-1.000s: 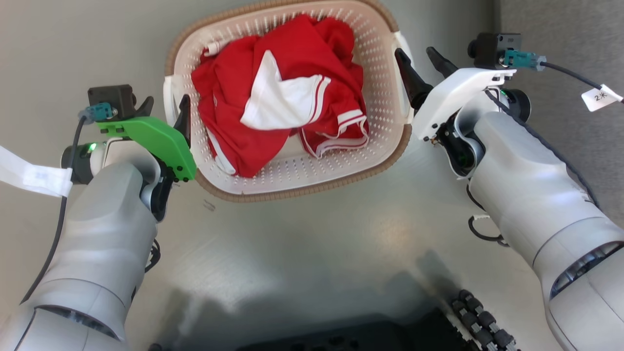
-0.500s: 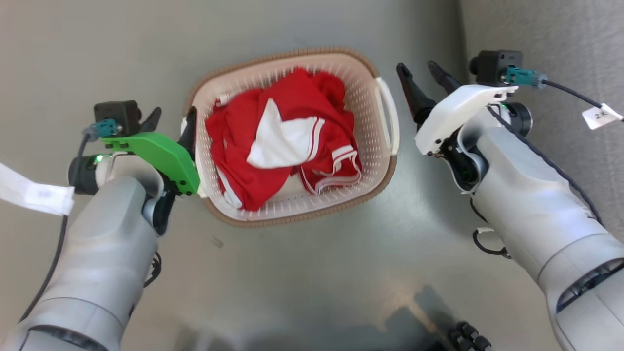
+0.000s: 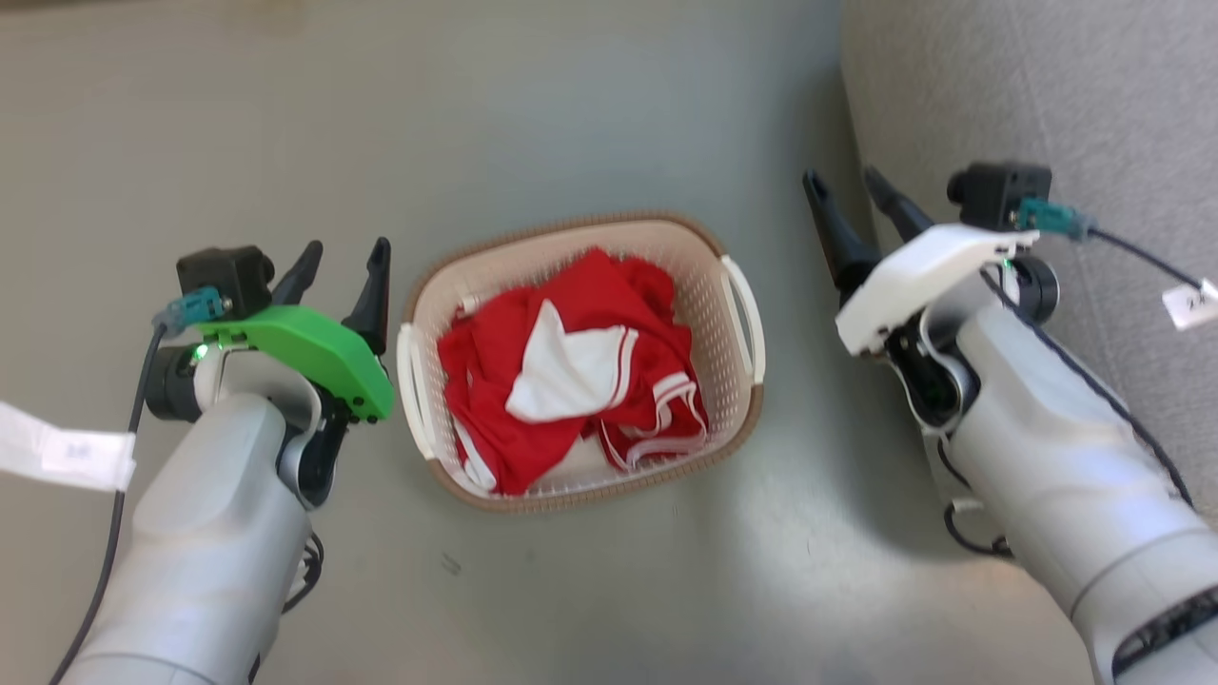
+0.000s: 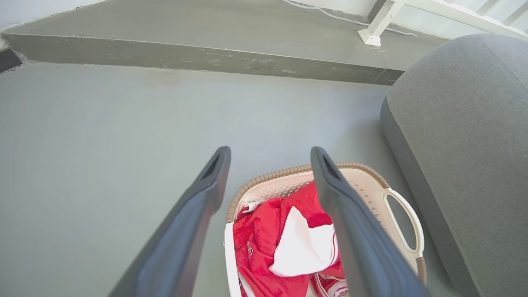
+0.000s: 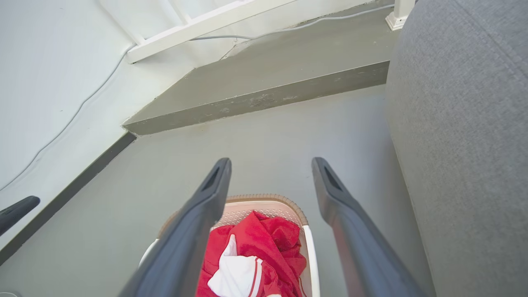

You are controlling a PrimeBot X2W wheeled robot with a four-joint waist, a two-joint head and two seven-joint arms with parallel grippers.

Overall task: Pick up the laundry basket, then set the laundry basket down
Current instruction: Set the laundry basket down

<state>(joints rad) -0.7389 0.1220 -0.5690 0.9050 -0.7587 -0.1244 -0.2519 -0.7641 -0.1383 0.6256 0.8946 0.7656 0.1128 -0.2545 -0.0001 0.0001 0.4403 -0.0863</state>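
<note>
Left pincer (image 3: 344, 251): jaws parted wide, nothing between them. It sits just beside the left handle (image 3: 415, 392) of the laundry basket (image 3: 571, 225), with no contact visible. In the left wrist view its two fingers (image 4: 181, 231) stand well apart, with the basket (image 4: 288, 170) seen past and below them.

Laundry basket: upright on the grey floor (image 3: 571, 95), between the two arms. It holds a crumpled red garment (image 3: 595, 290) with white panel and white stripes. Brown rim intact all round; both white handles free.

Right pincer (image 3: 841, 179): jaws likewise spread wide and empty, near the right handle (image 3: 747, 316) but apart from it. The right wrist view shows the basket (image 5: 268, 197) low between its fingers (image 5: 350, 239).

Far right: grey upholstered furniture (image 3: 1047, 95), its edge close behind the right arm.
</note>
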